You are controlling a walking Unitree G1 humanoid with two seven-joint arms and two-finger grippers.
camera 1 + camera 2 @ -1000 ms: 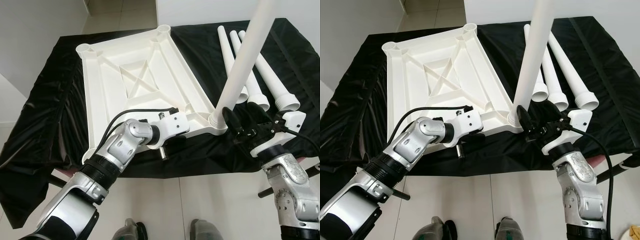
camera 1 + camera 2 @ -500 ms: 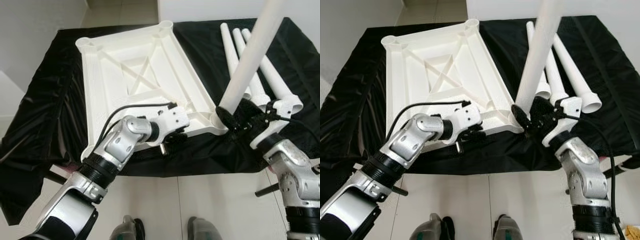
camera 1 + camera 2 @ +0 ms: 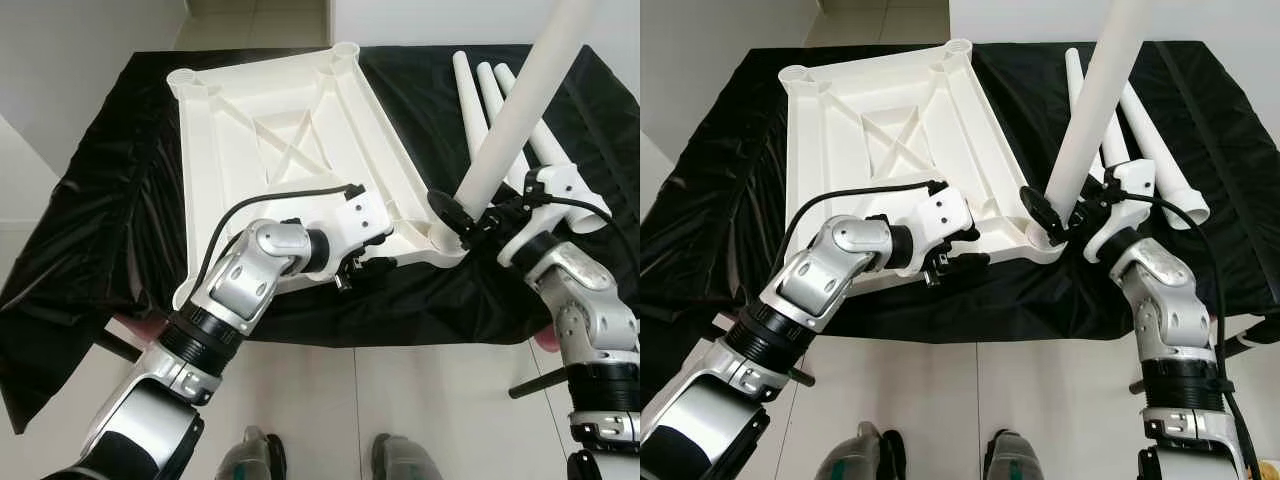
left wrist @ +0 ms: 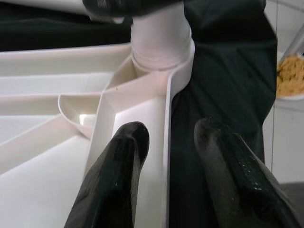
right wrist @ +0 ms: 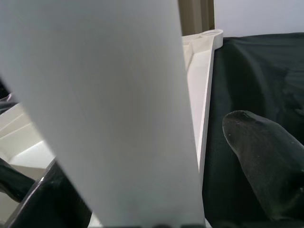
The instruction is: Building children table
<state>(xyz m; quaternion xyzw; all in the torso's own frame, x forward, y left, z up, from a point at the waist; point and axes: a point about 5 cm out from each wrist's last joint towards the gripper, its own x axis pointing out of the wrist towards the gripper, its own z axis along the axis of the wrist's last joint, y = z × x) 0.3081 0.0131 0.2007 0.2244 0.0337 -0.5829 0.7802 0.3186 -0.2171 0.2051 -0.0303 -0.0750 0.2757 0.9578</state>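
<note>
A: The white leg (image 3: 520, 110) standing in the corner socket runs out past the top edge of the frame, so its upper end can't be seen.

B: And its foot is masked by the right gripper (image 3: 462, 222), whose fingers straddle it at the lower right of the tabletop (image 3: 290, 130).

A: In the left wrist view, the left gripper (image 4: 164, 142) brackets the tabletop's rim, but the contact point is cut off at the bottom edge.

B: Something yellowish (image 4: 289, 76) at the right edge there is too blurred to identify.

A: The 3 spare legs (image 3: 490, 100) are partly covered by the raised one.
</note>
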